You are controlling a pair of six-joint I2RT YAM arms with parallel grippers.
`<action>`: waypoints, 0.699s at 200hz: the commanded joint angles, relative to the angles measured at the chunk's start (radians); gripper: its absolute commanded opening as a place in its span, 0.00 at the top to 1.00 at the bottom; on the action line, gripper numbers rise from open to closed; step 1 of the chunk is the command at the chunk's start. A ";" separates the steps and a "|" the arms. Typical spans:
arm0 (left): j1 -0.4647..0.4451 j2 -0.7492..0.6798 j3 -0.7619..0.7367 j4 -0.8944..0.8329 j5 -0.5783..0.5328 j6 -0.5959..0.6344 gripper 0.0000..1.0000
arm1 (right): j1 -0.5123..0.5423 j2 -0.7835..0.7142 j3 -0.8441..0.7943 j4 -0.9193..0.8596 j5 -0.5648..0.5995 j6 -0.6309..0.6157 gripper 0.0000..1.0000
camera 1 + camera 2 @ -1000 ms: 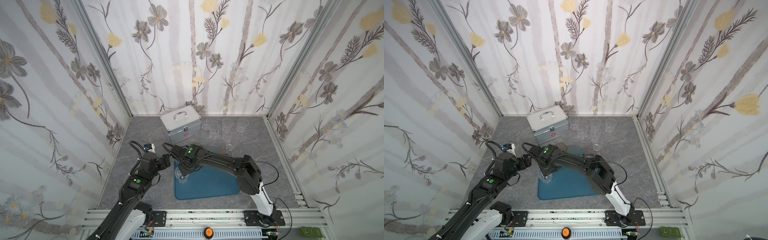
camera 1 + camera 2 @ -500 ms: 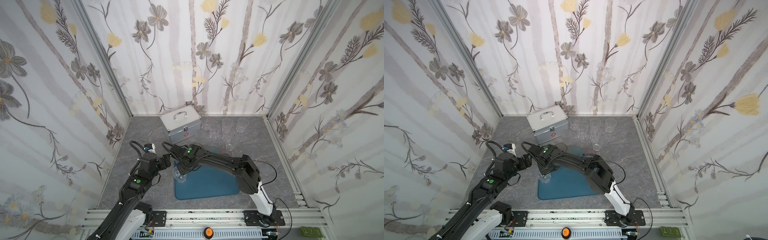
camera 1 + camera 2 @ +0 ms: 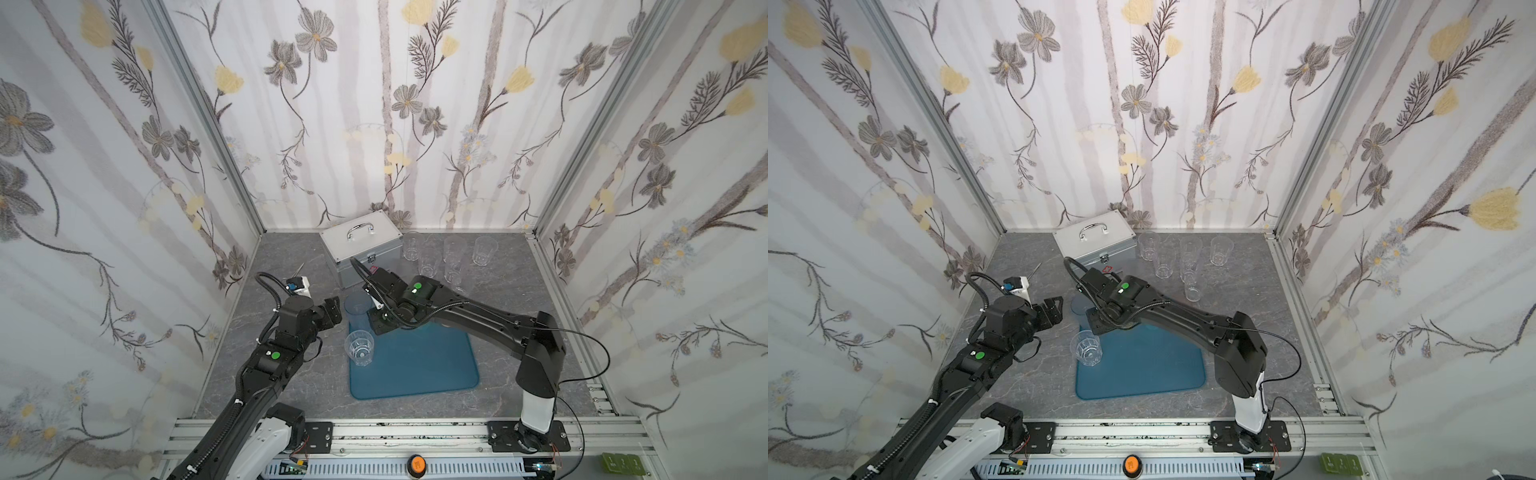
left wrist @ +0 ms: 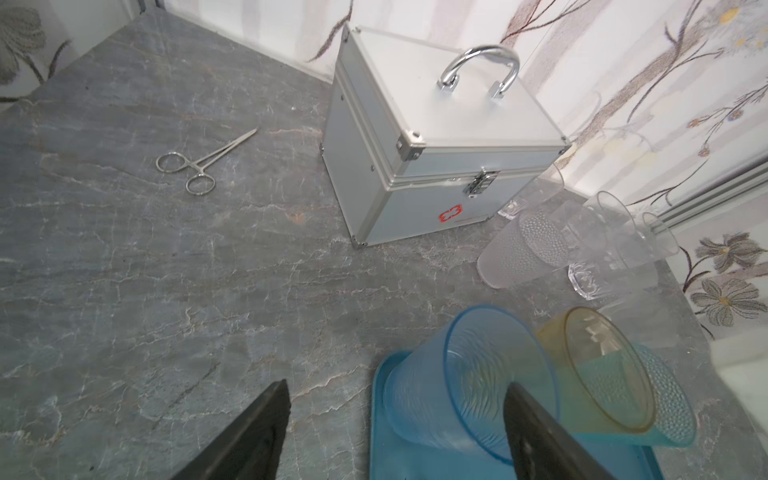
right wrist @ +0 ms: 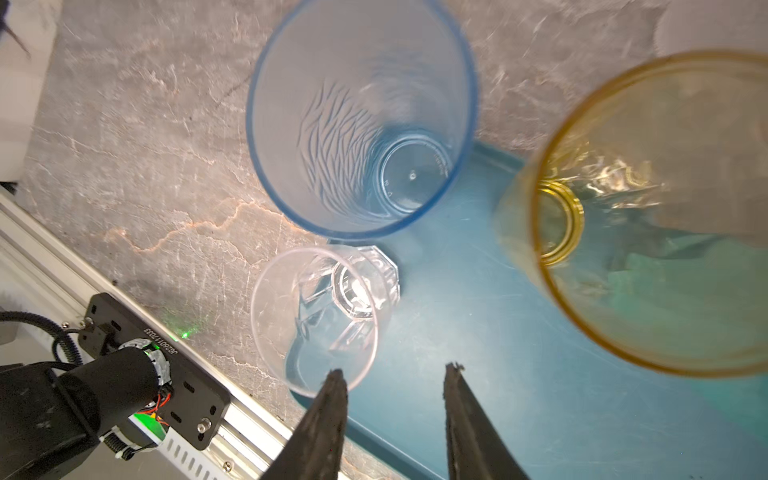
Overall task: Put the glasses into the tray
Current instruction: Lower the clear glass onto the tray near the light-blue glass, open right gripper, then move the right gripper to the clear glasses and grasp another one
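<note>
My right gripper (image 5: pixel 395 370) hangs over the flat teal-blue plastic tray (image 3: pixel 424 365) with its jaws parted and nothing between them. One fingertip (image 5: pixel 336 376) sits right at the lip of a short clear faceted tumbler (image 5: pixel 320 324). That tumbler stands upright, and its eight-sided base looks to be just inside the tray's left rim.

My left gripper (image 4: pixel 397 388) is spread wide and empty, just beside a tall blue-tinted ribbed tumbler (image 3: pixel 358 307) at the tray's far left corner. A tall yellow-tinted tumbler (image 4: pixel 602 365) stands close beside the blue one on the tray, though my right arm hides it in both top views. Something teal and dimpled shows behind it, and I cannot tell whether that is another tumbler.

A cluster of clear tumblers (image 3: pixel 453 249) still waits off the tray on the grey stone-patterned tabletop (image 3: pixel 291 374). It stands near the back wall, to the right of the silver metal case with a handle (image 3: pixel 361 245).

I expect these tumblers to be light, stiff and slick. They widen towards the top, so a squeeze across the body would tend to slide. I would rather pinch the wall at the lip, with one finger inside and one outside. The facets or ribs may give a little bite.

The tall tinted ones look tippy, so a sideways nudge could topple them. I cannot tell glass from plastic, so I treat them all as breakable and plan to clamp them gently.
</note>
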 commanded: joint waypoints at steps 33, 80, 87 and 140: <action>-0.238 0.152 0.125 0.175 -0.272 0.163 0.15 | -0.213 -0.189 -0.130 0.193 -0.013 -0.058 0.60; -0.431 0.361 0.184 0.440 -0.327 0.352 0.10 | -0.473 -0.303 -0.251 0.358 -0.007 -0.057 0.59; -0.462 0.389 0.184 0.491 -0.341 0.394 0.08 | -0.507 -0.312 -0.274 0.390 -0.015 -0.052 0.59; -0.539 0.592 0.291 0.569 -0.303 0.536 0.04 | -0.771 -0.273 -0.375 0.579 -0.143 0.015 0.58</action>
